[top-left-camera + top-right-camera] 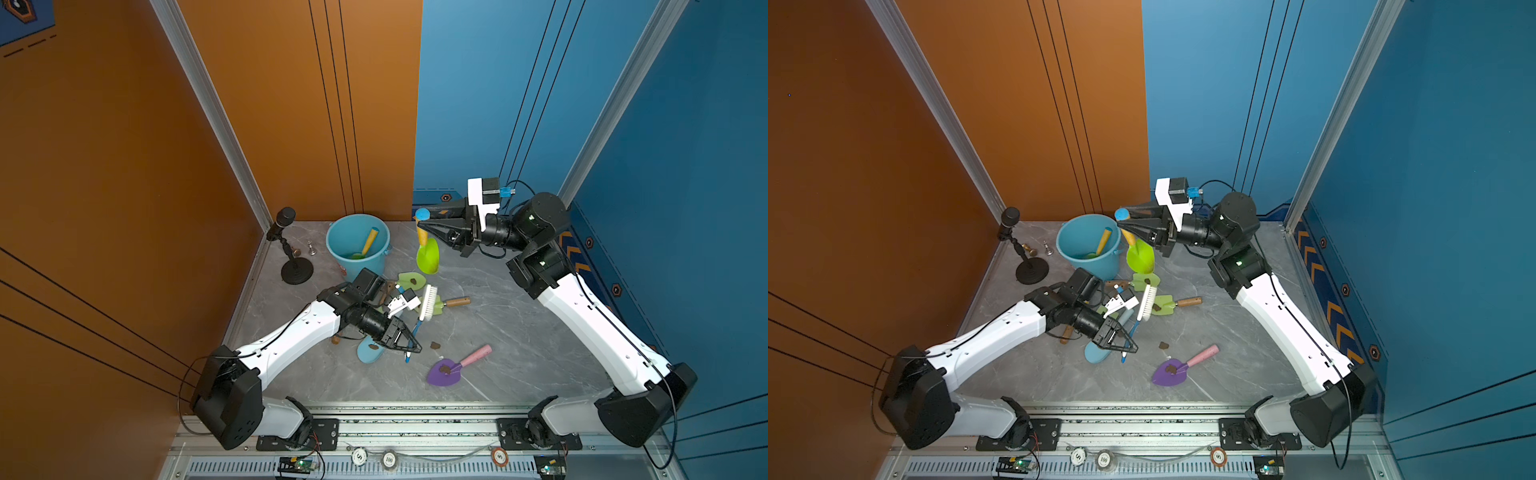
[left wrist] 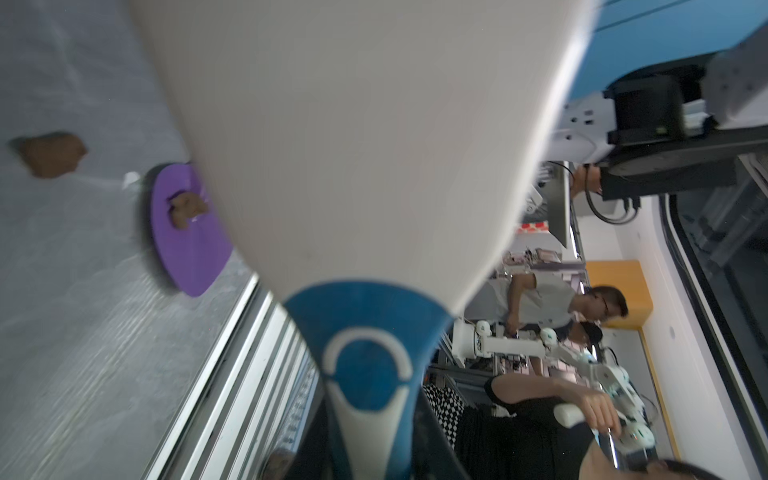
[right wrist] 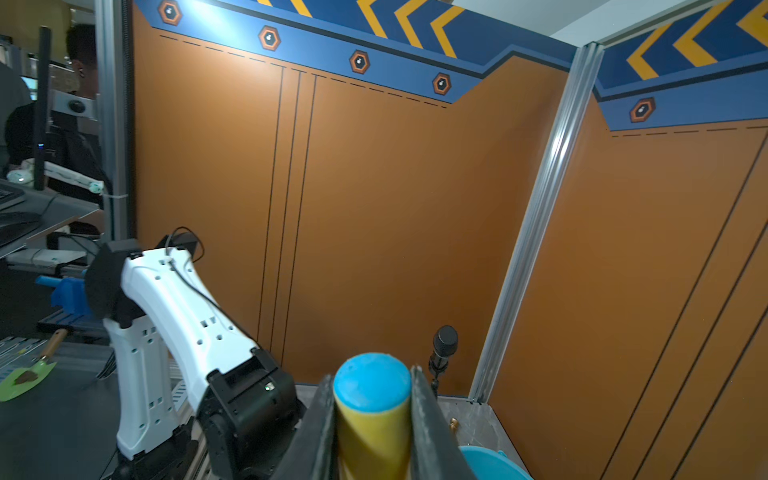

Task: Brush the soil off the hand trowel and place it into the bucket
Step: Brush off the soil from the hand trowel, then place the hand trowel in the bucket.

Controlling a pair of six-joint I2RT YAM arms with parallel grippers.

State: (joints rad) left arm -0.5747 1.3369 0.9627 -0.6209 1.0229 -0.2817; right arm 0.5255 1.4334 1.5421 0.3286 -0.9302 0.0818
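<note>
A: Grey marble tabletop (image 1: 498, 332) between orange and blue walls: what do both top views give?
B: One yellow-handled trowel (image 1: 369, 243) already stands in the light-blue bucket (image 1: 337, 262). The right gripper (image 1: 420, 224) is clamped on the lime-green trowel (image 1: 429, 257), hanging blade-down just beside the bucket, no lump showing. The left gripper (image 1: 413, 348) is closed round the brush (image 1: 429, 301).
A: Left wrist?
B: Brush head fills it; the fingers are hidden. Beyond lies the purple trowel (image 2: 187, 249), a soil lump (image 2: 185, 208) on its blade.
A: Right wrist?
B: Fingers (image 3: 424, 411) pinch the blue-capped handle tight; bucket rim close by.
A: Progress?
B: Early, I'd judge: one in, one nearly there; purple and pale-green trowels (image 1: 405, 277) carry soil, unbrushed.
</note>
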